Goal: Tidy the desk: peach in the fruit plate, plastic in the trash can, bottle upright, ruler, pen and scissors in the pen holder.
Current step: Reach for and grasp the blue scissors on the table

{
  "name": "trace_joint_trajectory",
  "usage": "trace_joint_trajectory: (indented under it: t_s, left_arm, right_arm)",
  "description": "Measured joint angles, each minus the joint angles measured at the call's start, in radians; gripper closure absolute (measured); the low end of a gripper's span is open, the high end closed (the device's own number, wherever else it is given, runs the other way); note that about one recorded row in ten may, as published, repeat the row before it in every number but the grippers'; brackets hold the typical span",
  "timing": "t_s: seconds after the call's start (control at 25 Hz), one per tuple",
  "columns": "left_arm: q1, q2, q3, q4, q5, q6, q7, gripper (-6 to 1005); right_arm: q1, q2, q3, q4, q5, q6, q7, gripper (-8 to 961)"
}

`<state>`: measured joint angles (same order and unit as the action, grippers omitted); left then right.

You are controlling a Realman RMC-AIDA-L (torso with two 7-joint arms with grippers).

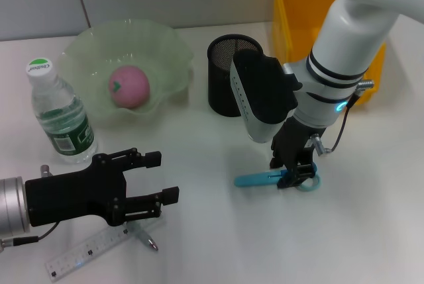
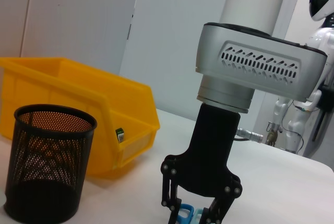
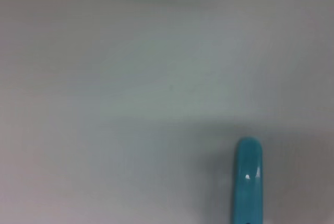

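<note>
The blue scissors (image 1: 255, 179) lie flat on the white desk in front of the black mesh pen holder (image 1: 228, 75). My right gripper (image 1: 288, 173) reaches straight down and is part open around the scissors' handle end (image 2: 185, 214); their blade tip (image 3: 248, 177) rests on the desk. My left gripper (image 1: 165, 178) hovers open near the front left, just above the pen (image 1: 144, 237) and the clear ruler (image 1: 83, 256). The pink peach (image 1: 129, 87) sits in the green fruit plate (image 1: 175, 46). The plastic bottle (image 1: 59, 115) stands upright.
The yellow trash can (image 1: 291, 6) stands at the back right, just beyond the pen holder (image 2: 47, 166). The plate and bottle fill the back left. A humanoid robot (image 2: 321, 78) stands far off beyond the desk.
</note>
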<state>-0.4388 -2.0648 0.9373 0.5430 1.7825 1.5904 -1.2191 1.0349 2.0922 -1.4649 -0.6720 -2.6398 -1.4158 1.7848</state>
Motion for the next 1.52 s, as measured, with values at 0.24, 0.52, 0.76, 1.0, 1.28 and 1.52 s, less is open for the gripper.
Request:
trace_joint_trajectory:
  t_s: [0.24,0.52,0.76,1.0,1.28,1.52]
  left_arm:
    - [-0.001,0.0,0.0,0.0,0.0,0.0,0.0,231]
    - [-0.002,0.0,0.0,0.0,0.0,-0.001,0.0,234]
    - [-0.004,0.0,0.0,0.0,0.0,-0.001,0.0,236]
    - [-0.005,0.0,0.0,0.0,0.0,-0.001,0.0,238]
    - [-0.003,0.0,0.0,0.001,0.0,0.0,0.0,241]
    - [-0.001,0.0,0.0,0.001,0.0,0.001,0.0,243]
  right_arm:
    - [0.01,0.0,0.0,0.022,0.0,0.008,0.0,602]
    - [0.011,0.0,-0.001,0.026,0.0,0.012,0.0,601]
    - [0.011,0.0,-0.002,0.026,0.0,0.012,0.0,601]
    - [0.011,0.0,-0.002,0.028,0.0,0.012,0.0,602]
    - [0.012,0.0,-0.002,0.039,0.0,0.012,0.001,610]
    - [0.01,0.0,-0.002,0.036,0.0,0.012,0.001,650]
